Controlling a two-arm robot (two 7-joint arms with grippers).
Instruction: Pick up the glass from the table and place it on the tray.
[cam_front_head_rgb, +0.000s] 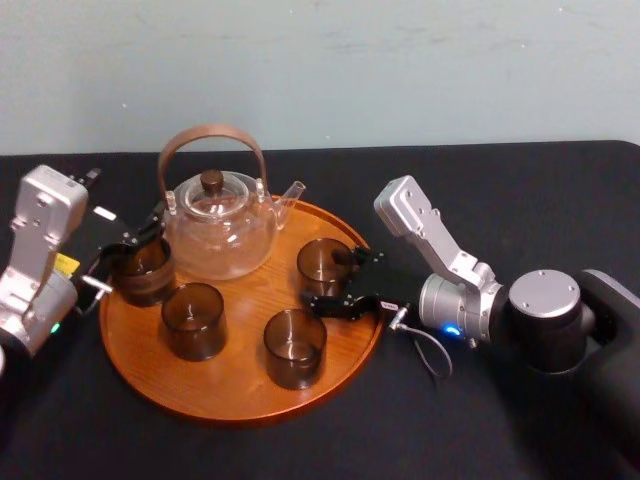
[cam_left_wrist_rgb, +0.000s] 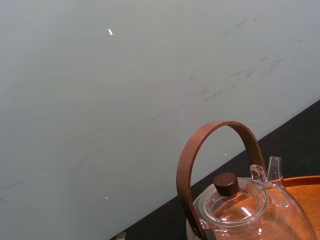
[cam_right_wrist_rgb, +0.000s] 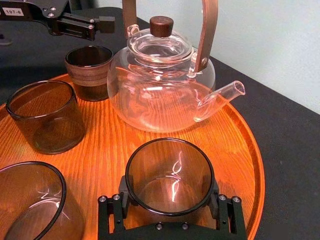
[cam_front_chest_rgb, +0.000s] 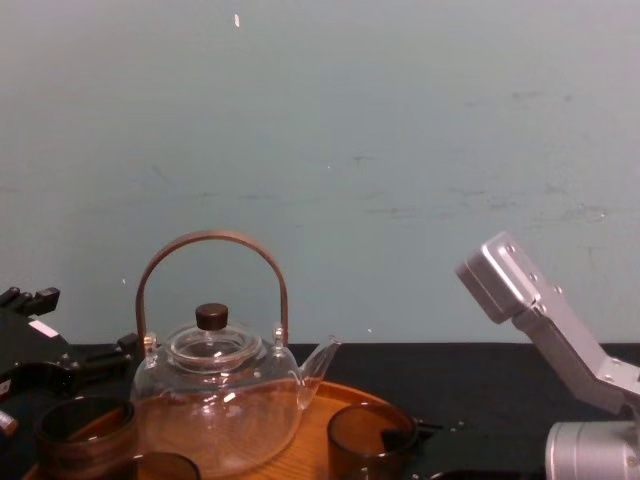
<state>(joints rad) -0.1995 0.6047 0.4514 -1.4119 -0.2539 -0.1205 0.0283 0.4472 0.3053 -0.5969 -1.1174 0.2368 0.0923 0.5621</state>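
The black table (cam_front_head_rgb: 500, 180) holds the big round tray (cam_front_head_rgb: 235, 400). On the tray stands the teapot (cam_front_head_rgb: 220, 225), at the back. The glass (cam_front_head_rgb: 322, 268) stands up straight on the tray, just beside the teapot's spout side, with its open mouth up. It is empty.

The right gripper (cam_front_head_rgb: 340, 282) comes in from the side away from the teapot. One finger is on each side of the glass, and they hug its wall. I think the glass rests on the wood, so the next move is to let go and pull back, away from the teapot.

Three other glasses (cam_front_head_rgb: 193, 320) stand in front of the teapot, all empty. The left gripper (cam_front_head_rgb: 118, 262) is open wide by the one on the teapot's other side.
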